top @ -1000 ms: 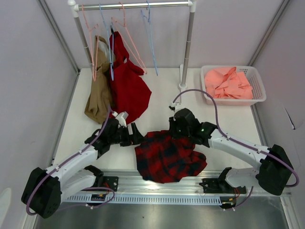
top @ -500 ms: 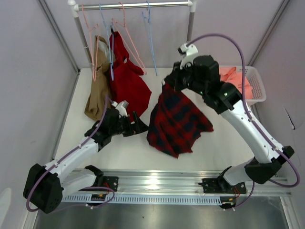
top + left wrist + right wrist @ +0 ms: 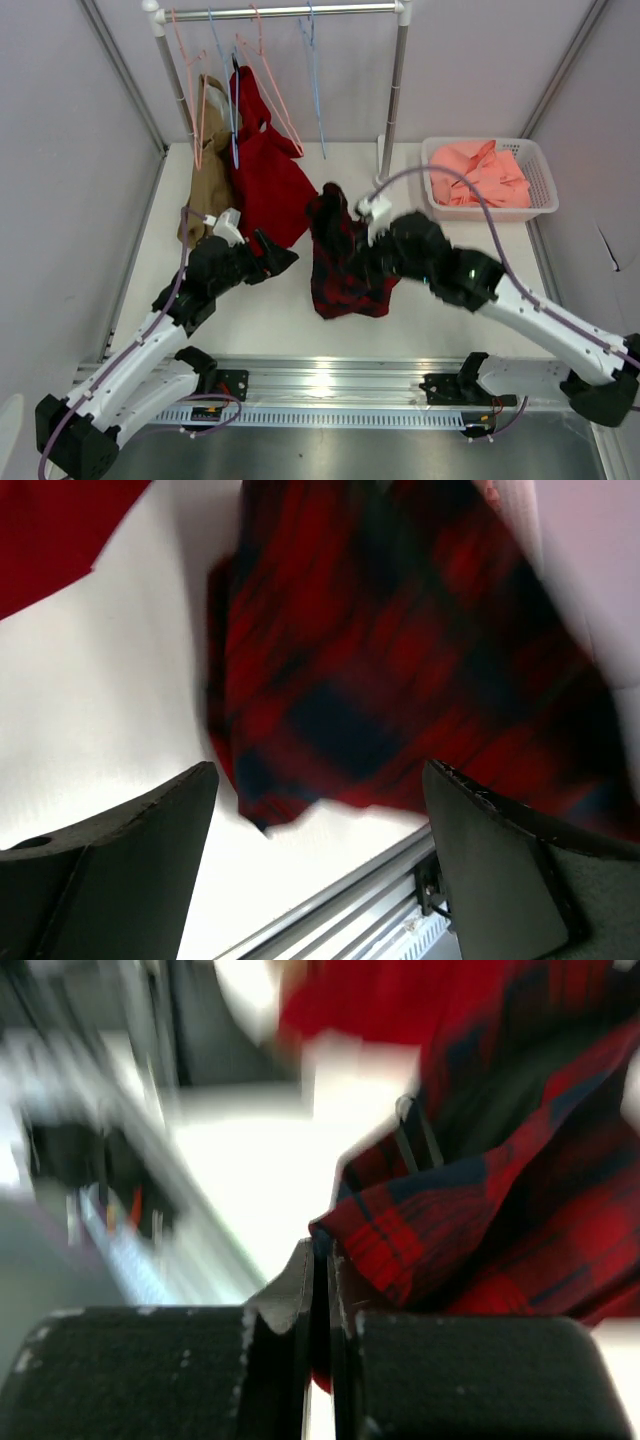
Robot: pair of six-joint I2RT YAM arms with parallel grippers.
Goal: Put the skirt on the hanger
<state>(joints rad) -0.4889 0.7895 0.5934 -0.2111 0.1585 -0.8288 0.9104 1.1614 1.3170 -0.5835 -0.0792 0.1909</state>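
The skirt (image 3: pixel 340 270) is pinched and held up by the closed right gripper (image 3: pixel 320 1260), likely so a second hold can be taken. At its 9 o'clock, the left gripper (image 3: pixel 318 830) is held wide open, empty.

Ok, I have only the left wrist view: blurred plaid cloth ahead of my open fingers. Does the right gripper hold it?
Observer: Yes. In the right wrist view the right gripper is shut on an edge of the skirt.
Operator: And where is the pink hanger?
Observer: The hanger hangs on the rail at the back, beside a red garment.
Operator: Is my gripper touching the skirt?
Observer: No. From above, the left gripper stands left of it, with a gap between them.
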